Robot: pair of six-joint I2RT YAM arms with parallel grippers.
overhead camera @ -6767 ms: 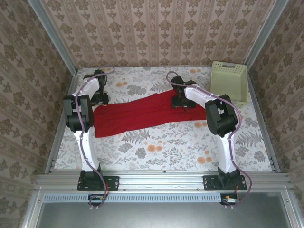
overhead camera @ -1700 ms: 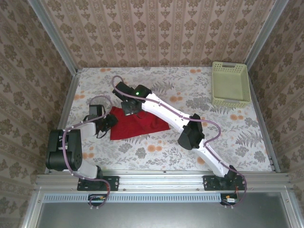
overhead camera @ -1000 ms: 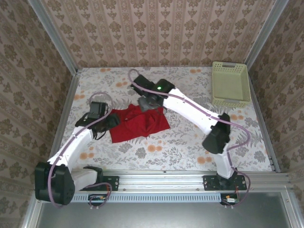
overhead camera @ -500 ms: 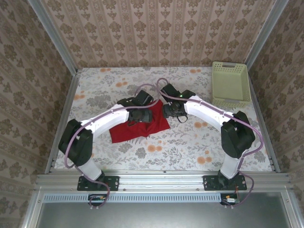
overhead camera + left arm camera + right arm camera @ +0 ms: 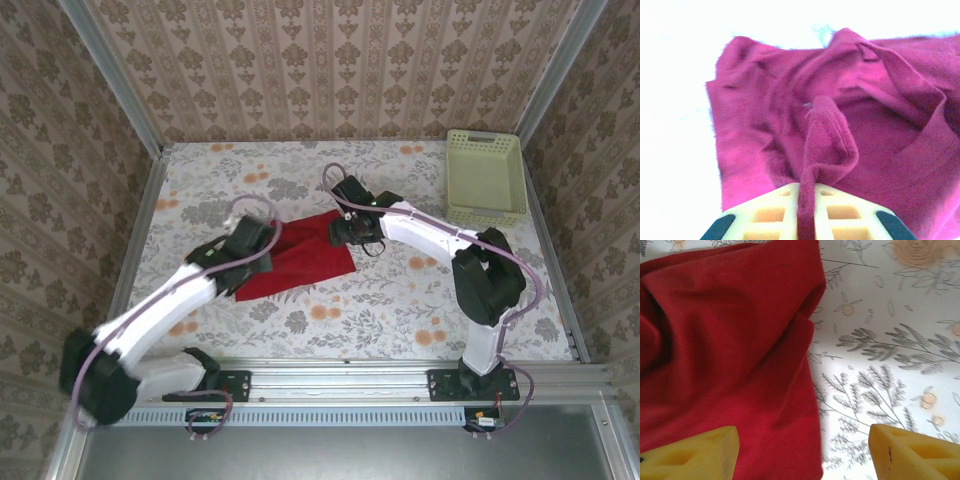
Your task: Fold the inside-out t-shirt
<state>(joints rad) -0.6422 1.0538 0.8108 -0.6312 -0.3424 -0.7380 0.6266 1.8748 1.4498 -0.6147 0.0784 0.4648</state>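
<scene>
The red t-shirt point(image 5: 305, 262) lies bunched into a compact folded patch at the middle left of the table. In the left wrist view a raised ridge of the t-shirt point(image 5: 827, 150) runs straight between my left gripper point(image 5: 807, 196) fingers, which are shut on it. From above, the left gripper point(image 5: 257, 253) sits at the cloth's left edge. My right gripper point(image 5: 350, 230) hovers over the cloth's upper right corner. It is open in the right wrist view point(image 5: 805, 455), one finger over the red t-shirt point(image 5: 730, 355), the other over bare table.
A pale green basket point(image 5: 485, 175) stands at the far right corner. The floral tablecloth point(image 5: 420, 300) spreads wide to the right and front of the shirt. Metal rails and patterned walls border the table.
The long spread shirt has been folded into a short patch. Over the last half second my left gripper pulled back leftward, still holding cloth, while the right gripper shifted slightly left.
</scene>
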